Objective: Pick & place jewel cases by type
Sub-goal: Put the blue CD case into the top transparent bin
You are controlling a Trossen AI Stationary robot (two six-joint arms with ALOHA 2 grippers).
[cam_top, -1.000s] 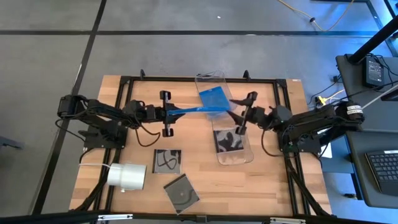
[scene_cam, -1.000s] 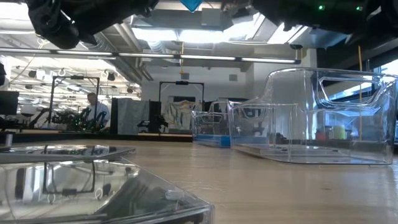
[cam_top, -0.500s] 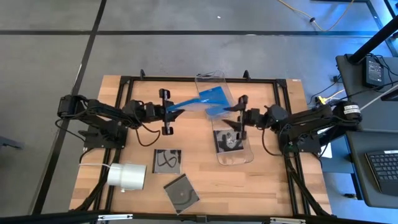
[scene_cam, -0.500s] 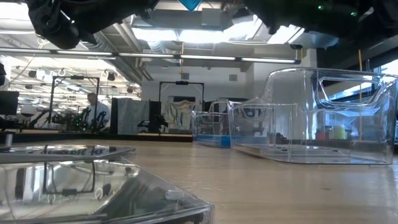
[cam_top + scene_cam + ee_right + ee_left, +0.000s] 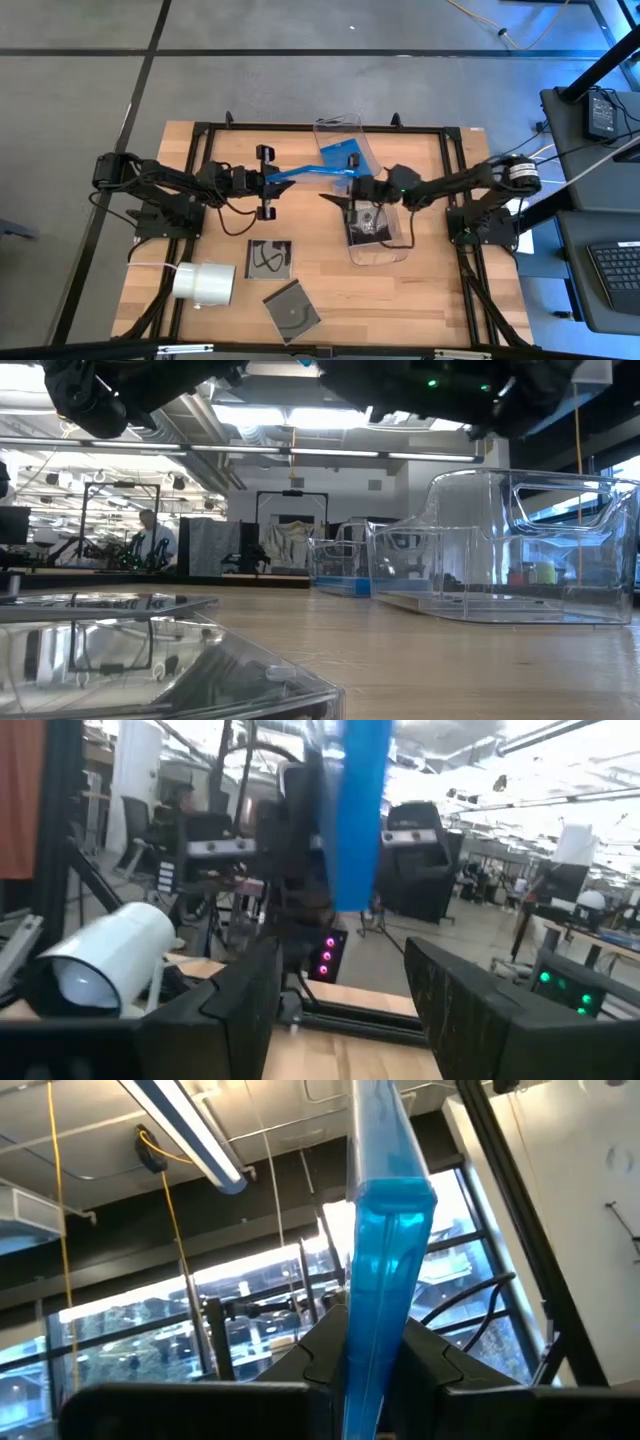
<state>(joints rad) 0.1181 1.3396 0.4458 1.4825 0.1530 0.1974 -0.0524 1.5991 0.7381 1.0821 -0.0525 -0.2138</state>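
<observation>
A translucent blue jewel case is held in the air over the middle of the table by my left gripper, which is shut on it. My right gripper is open at the case's free end. In the right wrist view its fingers stand wide on either side of the blue case without touching it. Another blue case lies in the far part of the clear bin. A dark case lies in its near part. Two dark cases lie flat on the table. My left gripper pinches the blue case between its two fingers at the edge nearest the table's left. The fingers come tilted upward from the table's left. The case is lifted clear and sticks out toward the right, slanting slightly toward the far edge.
A white roll lies on its side near the front left corner. The clear bin stands right of centre under my right arm. A black frame borders the table. Bare wood lies between the dark cases and the bin.
My right gripper has moved toward the table's left, over the bin, up to the free end of the held blue case, its arm stretching out. The blue case has stayed lifted in my left gripper.
</observation>
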